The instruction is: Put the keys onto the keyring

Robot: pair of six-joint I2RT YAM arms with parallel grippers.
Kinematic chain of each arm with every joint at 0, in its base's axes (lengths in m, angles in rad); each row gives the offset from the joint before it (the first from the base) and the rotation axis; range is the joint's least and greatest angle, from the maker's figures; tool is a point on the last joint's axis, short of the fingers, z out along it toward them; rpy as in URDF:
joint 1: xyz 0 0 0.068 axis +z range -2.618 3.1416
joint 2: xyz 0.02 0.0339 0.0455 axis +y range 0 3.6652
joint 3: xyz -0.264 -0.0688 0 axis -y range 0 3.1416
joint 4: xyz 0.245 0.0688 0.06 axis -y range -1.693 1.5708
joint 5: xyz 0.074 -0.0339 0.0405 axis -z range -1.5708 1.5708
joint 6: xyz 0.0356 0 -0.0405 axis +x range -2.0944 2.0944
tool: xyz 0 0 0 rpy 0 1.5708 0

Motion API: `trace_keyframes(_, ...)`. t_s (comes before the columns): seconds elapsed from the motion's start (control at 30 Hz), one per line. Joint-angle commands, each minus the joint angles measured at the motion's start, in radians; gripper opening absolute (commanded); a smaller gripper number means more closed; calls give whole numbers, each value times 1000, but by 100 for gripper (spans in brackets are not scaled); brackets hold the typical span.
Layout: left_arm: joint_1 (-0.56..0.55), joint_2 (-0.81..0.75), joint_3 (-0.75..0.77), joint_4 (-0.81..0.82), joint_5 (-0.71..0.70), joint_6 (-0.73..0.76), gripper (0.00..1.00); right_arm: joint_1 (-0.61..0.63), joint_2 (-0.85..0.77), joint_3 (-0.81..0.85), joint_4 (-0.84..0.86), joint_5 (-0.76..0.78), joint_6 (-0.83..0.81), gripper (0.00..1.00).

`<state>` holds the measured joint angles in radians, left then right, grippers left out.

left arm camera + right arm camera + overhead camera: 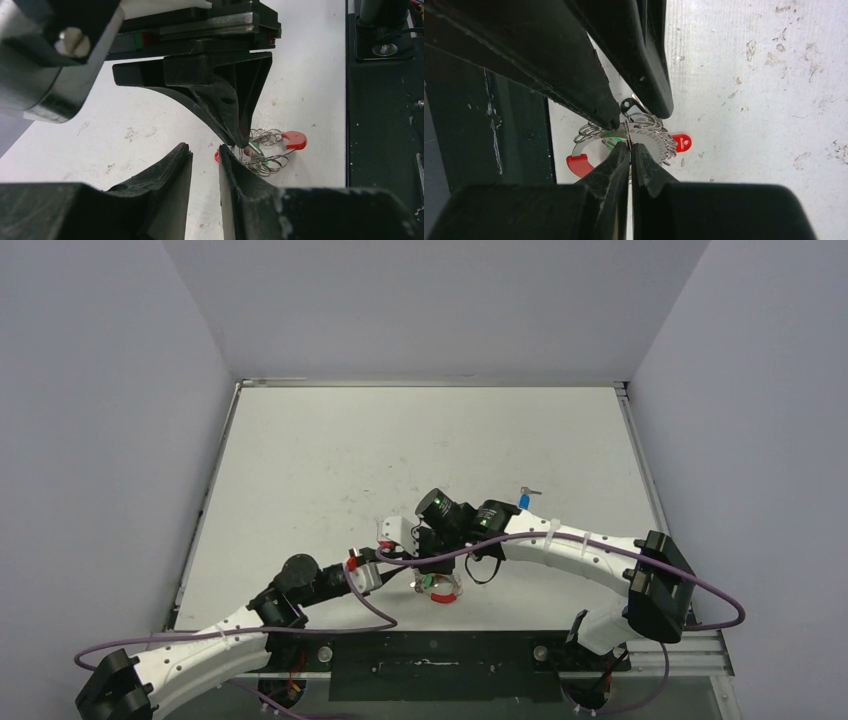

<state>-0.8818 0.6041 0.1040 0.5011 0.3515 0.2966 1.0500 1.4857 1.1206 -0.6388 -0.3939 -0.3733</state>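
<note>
Reaching in from the near left, the left arm [210, 645] lies low across the table [320, 460]. The right arm [570, 548] curves in from the near right, and the two meet near the middle of the near edge. Only the top view shows this, but there the keyring [440, 588] is a small red-and-green speck under the wrists.

The left wrist view shows the left pincer [202, 152] with its jaws parted and a clear gap between them, just left of the wire coils. The right wrist view shows those jaws from the other side, standing astride the top of the keyring; whether they touch it I cannot tell. It also shows the right pincer [629, 147] closed, its tips pinched on the keyring's thin wire.

The blue key [525, 496] appears in the top view alone, lying on the table just beyond the right arm's wrist, well apart from the ring.

The green key [613, 141] shows only as a patch of green behind the coils, its blade hidden. A red-headed key [681, 142] pokes out at the ring's side. Whether either is threaded on is unclear.
</note>
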Motion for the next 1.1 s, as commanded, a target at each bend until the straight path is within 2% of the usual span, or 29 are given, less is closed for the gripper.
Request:
trace_keyframes(0.0,1,4,27,-7,6,0,25,10,-43,-13,65,-27,-7,0)
trace_keyframes(0.37,0,137,48,67,91,-14,24,10,-57,-19,79,-40,3,0)
trace_keyframes(0.6,0,189,53,87,96,-10,23,11,-60,-20,80,-45,7,0)
trace_keyframes(0.93,0,255,51,166,100,-28,15,14,-58,-21,83,-47,10,0)
trace_keyframes(1.07,-1,261,51,178,103,-33,6,13,-56,-23,82,-44,9,0)
